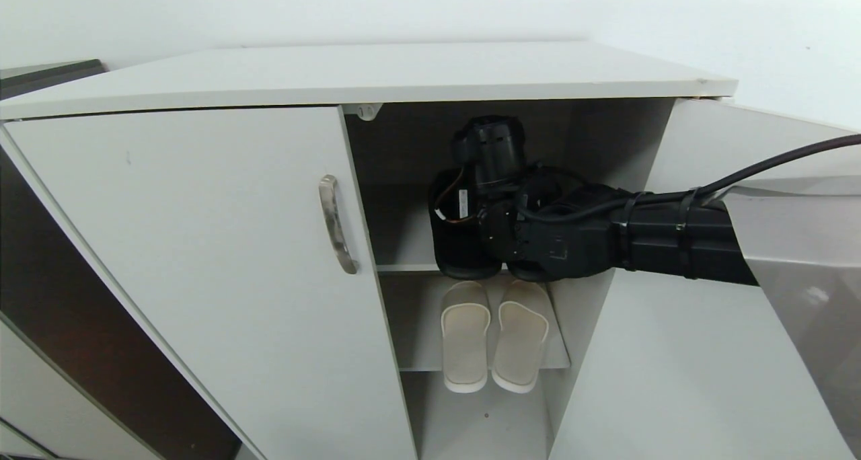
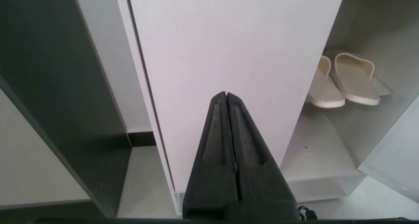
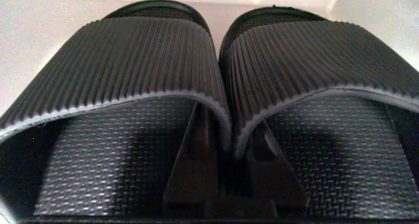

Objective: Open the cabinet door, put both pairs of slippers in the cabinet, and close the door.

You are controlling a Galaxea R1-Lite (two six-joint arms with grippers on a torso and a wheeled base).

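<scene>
Black ribbed rubber slippers (image 3: pixel 150 60) lie closest in the right wrist view, side by side, with the right gripper (image 3: pixel 232 165) clenched on them: one finger (image 3: pixel 196 152) inside each slipper, pinching the two inner strap walls together. The pair is in the upper bay of the white laminate cabinet (image 1: pixel 377 70), heels at the front edge of the upper shelf (image 1: pixel 403 269); cannot tell whether the soles rest on it. One shelf down, a pair of cream slide slippers (image 1: pixel 494 335) lies side by side, heels overhanging the front edge. Right-hand door (image 1: pixel 672 352) stands open, with the right arm crossing in front of it into the opening. Left-hand door (image 1: pixel 202 258) is closed, curved metal handle (image 1: pixel 336 224) near its inner edge. Dark brown panel (image 1: pixel 101 325) stands beside the cabinet on the left. Left gripper (image 2: pixel 226 99) hangs low before the closed door, fingers pressed together, holding nothing.
</scene>
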